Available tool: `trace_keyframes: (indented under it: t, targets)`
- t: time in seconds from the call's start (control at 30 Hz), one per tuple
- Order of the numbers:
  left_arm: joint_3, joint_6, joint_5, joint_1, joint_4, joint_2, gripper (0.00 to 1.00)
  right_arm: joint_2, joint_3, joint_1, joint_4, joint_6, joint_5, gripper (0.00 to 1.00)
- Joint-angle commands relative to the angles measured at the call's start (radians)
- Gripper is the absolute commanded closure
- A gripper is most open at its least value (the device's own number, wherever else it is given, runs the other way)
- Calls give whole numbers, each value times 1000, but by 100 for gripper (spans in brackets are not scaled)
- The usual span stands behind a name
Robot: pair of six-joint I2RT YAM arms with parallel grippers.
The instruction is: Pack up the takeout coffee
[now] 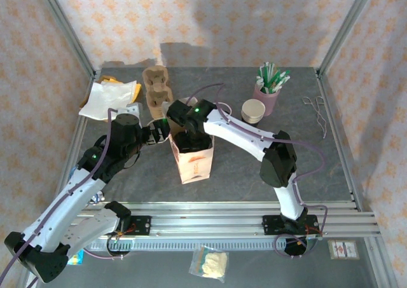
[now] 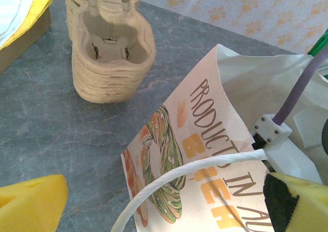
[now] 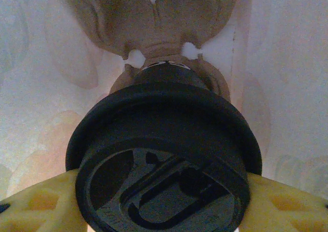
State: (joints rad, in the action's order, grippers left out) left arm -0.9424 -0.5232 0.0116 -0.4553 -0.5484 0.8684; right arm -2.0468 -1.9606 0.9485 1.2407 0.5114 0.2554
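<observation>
Takeout coffee (image 3: 163, 155): black-lidded, round.

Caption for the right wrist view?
Right gripper holds the lidded coffee cup at a pulp tray inside the paper bag.

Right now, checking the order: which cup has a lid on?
The takeout coffee, gripped by the right gripper inside the paper bag: it alone is lidded, in black. The pink cup holds straws; the stacked white cups beside it are open.
</observation>
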Motion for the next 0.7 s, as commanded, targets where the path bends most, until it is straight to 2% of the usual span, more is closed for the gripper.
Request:
trace_keyframes:
  t: [0.0,0.3,0.67]
  targets:
    - [-14,14,31,13,-3,-18,1,-42,43,5,71,-11,-61,41]
    - [-28,14,30,14,-4,-17,1,-12,24,4,71,-6,-72,27]
    - [-36,14,26,16,-5,-12,1,0,-14,4,71,-7,-80,15]
